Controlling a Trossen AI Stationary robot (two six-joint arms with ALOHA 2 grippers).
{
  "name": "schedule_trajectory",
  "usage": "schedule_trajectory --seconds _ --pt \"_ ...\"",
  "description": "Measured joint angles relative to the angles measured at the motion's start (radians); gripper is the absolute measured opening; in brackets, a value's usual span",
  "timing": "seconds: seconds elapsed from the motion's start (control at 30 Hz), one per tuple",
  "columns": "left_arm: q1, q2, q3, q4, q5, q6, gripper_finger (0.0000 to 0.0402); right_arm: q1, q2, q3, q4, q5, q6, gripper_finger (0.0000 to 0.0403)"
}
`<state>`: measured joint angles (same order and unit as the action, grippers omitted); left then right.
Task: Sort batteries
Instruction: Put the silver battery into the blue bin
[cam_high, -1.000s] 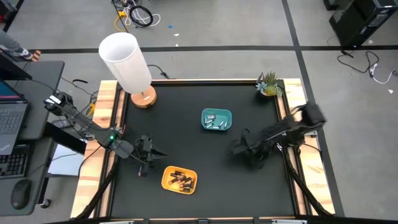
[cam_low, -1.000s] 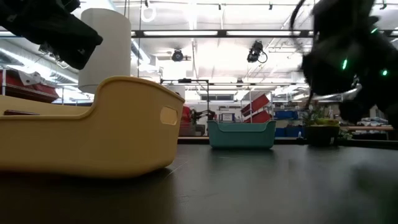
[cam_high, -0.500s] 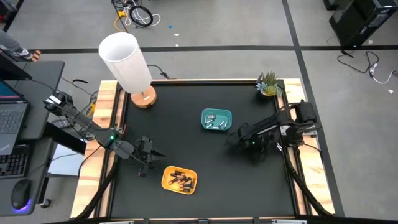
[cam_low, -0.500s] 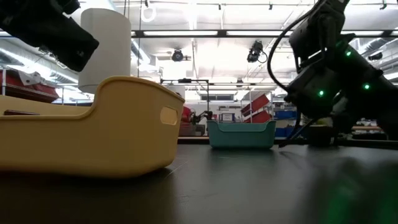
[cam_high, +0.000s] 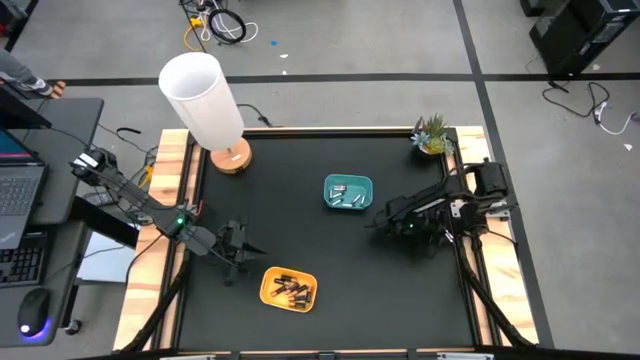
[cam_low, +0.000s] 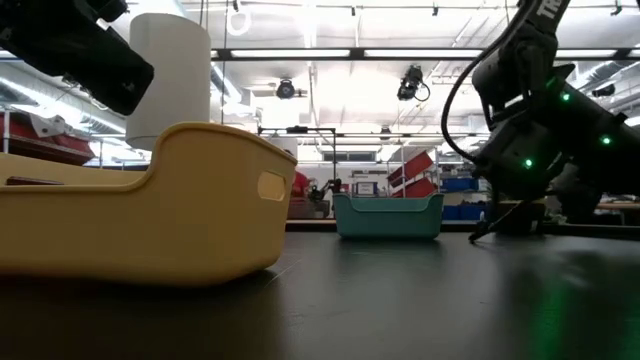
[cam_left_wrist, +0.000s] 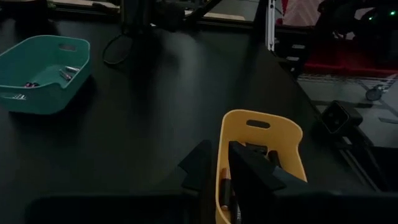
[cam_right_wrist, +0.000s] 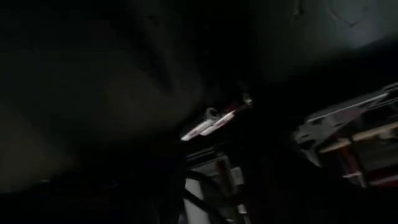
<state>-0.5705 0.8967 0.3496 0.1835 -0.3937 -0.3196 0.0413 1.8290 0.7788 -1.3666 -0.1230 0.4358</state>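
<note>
The batteries (cam_high: 290, 291) are small cylinders lying in two heaps: dark ones with reddish ends in the yellow tray (cam_high: 267, 288), pale silvery ones (cam_high: 347, 196) in the teal tray (cam_high: 347, 180). Both trays are smooth, rounded plastic tubs with a slot handle in the end wall. In the left wrist view a few silvery cells (cam_left_wrist: 67, 73) lie in one corner of the teal tub (cam_left_wrist: 37, 81), and a dark cell (cam_left_wrist: 224, 186) shows along the inner wall of the yellow tub (cam_left_wrist: 264, 134).

The yellow tray sits near the front edge of the matte black tabletop (cam_high: 300, 220); the teal tray is well apart from it, toward the middle.

The left end effector (cam_high: 240, 255) hangs just beside the yellow tray, on its left. In its wrist view its dark fingers (cam_left_wrist: 249, 177) stand close together, a narrow gap between them, over the near end of that tray, with nothing seen held.

The right end effector (cam_high: 378, 222) is low over the tabletop, to the right of the teal tray and near it. Whether it is wide or narrow I cannot tell; its wrist view is almost wholly dark.

A white cylindrical lamp (cam_high: 203, 100) on a round wooden base stands at the back left corner, a small spiky plant (cam_high: 432, 133) at the back right. Pale wooden rails (cam_high: 165, 190) edge the tabletop.
</note>
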Motion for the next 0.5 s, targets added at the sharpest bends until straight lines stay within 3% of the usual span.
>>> schedule_trajectory --seconds 0.3,0.5 --pt "0.0 0.0 0.0 -0.006 0.034 0.001 0.007 0.009 0.09 -0.003 0.01 0.07 -0.146 0.0217" --pt "0.0 0.0 0.0 -0.021 0.048 -0.001 0.007 0.007 0.158 0.0 0.033 -0.021 -0.171 0.0236"
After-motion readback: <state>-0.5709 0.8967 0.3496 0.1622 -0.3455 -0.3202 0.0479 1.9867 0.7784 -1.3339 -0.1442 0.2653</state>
